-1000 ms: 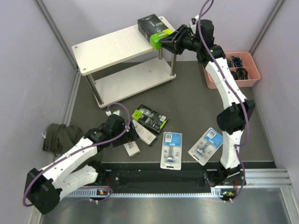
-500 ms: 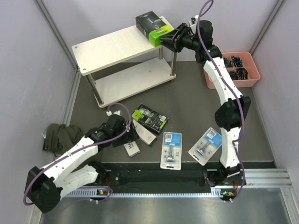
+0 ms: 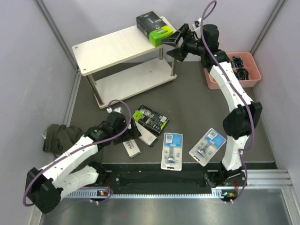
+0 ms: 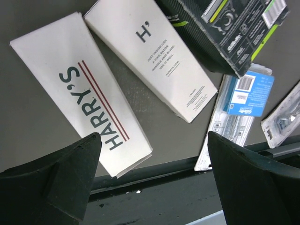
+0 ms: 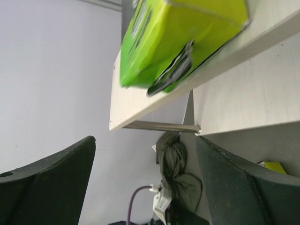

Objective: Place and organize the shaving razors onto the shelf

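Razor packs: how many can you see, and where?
6. One black-and-green pack on the shelf top board. On the table: a second black-and-green pack, a Harry's box beside it, another Harry's box nearer the arms, and two blister packs, left and right.
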Tool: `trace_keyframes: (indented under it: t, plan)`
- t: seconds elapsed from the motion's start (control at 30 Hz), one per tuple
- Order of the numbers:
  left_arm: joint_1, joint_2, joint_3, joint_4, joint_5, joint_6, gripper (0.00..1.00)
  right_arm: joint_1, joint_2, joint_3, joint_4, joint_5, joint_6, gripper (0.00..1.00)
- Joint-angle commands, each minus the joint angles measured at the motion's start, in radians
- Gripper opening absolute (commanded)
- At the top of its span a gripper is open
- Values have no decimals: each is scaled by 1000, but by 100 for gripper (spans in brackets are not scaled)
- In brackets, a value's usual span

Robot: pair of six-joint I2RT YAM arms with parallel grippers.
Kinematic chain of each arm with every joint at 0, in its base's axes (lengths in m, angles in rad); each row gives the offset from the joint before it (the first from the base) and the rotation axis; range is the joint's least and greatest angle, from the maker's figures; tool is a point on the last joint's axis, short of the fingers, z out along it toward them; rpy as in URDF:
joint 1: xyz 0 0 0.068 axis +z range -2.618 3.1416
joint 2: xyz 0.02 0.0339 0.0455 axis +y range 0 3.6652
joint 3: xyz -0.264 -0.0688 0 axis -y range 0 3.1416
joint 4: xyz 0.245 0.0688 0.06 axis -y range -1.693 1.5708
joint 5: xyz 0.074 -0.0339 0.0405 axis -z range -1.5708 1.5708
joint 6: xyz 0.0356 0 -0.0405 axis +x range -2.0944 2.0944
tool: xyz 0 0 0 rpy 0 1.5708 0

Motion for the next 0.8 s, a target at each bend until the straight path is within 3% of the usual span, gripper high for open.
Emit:
trace_keyframes:
  t: [0.0,0.23,0.47,0.63,0.77]
  plan:
    - [3,-3,61,48,-29,28,99,-9,-167,-54,-50,-21,-136,88]
    - [3,33,112,80,-39,35,99,-7,-348,-317,-148,32,-293,91]
    - [3,83,123,177,-8,-28,99,9,-525,-696,-77,57,-362,93]
    - [3,150,144,235,13,-79,99,32,-540,-864,-13,66,-388,93]
    - [3,213,178,248,14,-99,99,40,-497,-884,-5,61,-413,92]
